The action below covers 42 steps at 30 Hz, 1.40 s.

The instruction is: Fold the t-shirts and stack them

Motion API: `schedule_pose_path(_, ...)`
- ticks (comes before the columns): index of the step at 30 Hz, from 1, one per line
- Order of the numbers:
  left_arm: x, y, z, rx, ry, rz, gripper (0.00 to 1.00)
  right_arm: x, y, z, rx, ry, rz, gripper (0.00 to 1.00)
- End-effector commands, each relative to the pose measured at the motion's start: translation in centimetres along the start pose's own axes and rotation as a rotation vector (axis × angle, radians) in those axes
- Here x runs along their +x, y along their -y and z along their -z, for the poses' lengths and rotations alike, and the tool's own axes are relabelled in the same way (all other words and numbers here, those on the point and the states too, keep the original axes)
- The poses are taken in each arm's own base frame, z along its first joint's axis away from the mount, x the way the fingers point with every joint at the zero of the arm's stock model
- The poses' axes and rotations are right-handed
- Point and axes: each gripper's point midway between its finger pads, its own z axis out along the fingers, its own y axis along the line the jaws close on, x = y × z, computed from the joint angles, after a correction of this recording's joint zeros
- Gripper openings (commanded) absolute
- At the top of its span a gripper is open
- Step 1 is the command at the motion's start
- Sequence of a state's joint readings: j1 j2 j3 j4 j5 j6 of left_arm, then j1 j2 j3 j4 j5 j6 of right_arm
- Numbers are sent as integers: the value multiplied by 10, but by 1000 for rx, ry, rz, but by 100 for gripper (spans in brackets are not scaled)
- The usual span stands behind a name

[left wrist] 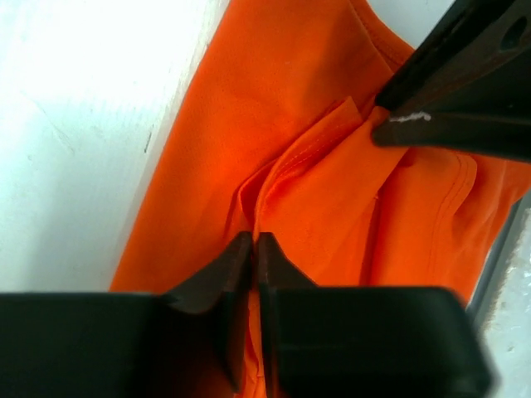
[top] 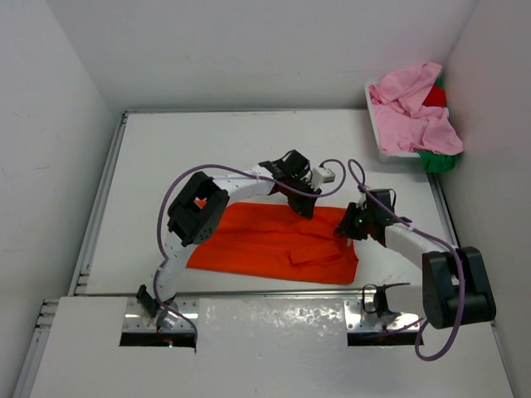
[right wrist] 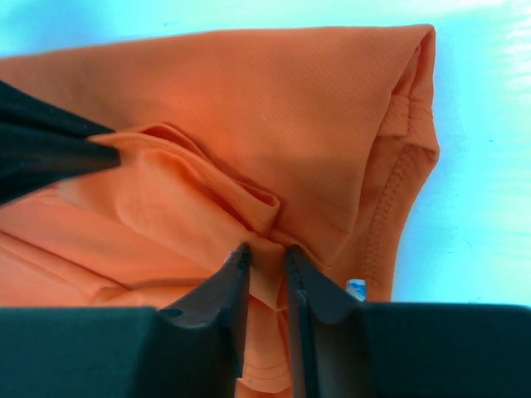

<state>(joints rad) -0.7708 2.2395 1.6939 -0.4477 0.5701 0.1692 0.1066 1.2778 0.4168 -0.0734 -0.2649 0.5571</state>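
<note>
The orange t-shirt (top: 265,242) lies partly folded on the table in front of the arms. My left gripper (top: 300,203) is at its far edge, shut on a fold of the orange cloth (left wrist: 315,166). My right gripper (top: 348,225) is at the shirt's far right corner, its jaws pinched on a thick fold of the same shirt (right wrist: 249,149). The pink t-shirt (top: 413,108) lies heaped over the basket at the far right, with the red t-shirt (top: 434,96) and the green t-shirt (top: 438,160) showing under it.
The white mesh basket (top: 375,116) stands at the table's far right corner against the wall. White walls close in the table (top: 199,149) on the left, back and right. A metal rail runs along the table's left edge.
</note>
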Motion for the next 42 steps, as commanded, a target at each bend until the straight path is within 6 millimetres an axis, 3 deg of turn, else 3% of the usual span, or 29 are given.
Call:
schedule_pose_path(1,-21,10,6,22,49,-25,2,-8,-1,-2,-11,39,18,17)
schedule_pose_path(6,-25,15,13,34,47,-23,0,-12,-3,1,-12,47,39,0)
schedule_pose_path(13,-24,39,39,82,46,-50,0,-14,-12,24,-38,90,72,0)
schedule_pose_path(18,0,45,35,121,15,-29,0,-2,-16,30,-72,83,43,0)
schedule_pose_path(22,6,50,34,153,0,-42,0,11,-18,31,-103,58,44,0)
schedule_pose_path(23,9,55,35,184,-8,-62,4,14,-20,30,-122,52,52,0)
schedule_pose_path(27,13,67,37,235,-31,-154,18,28,-26,31,-184,-5,100,23)
schedule_pose_path(32,32,77,37,316,-57,-247,23,14,-65,56,-388,56,258,35)
schedule_pose_path(34,38,79,35,334,-66,-257,23,6,-72,64,-413,100,304,39)
schedule_pose_path(37,45,90,35,388,-79,-286,23,-10,-75,71,-392,179,288,39)
schedule_pose_path(42,40,90,38,380,-73,-321,23,-28,-50,64,-235,242,164,32)
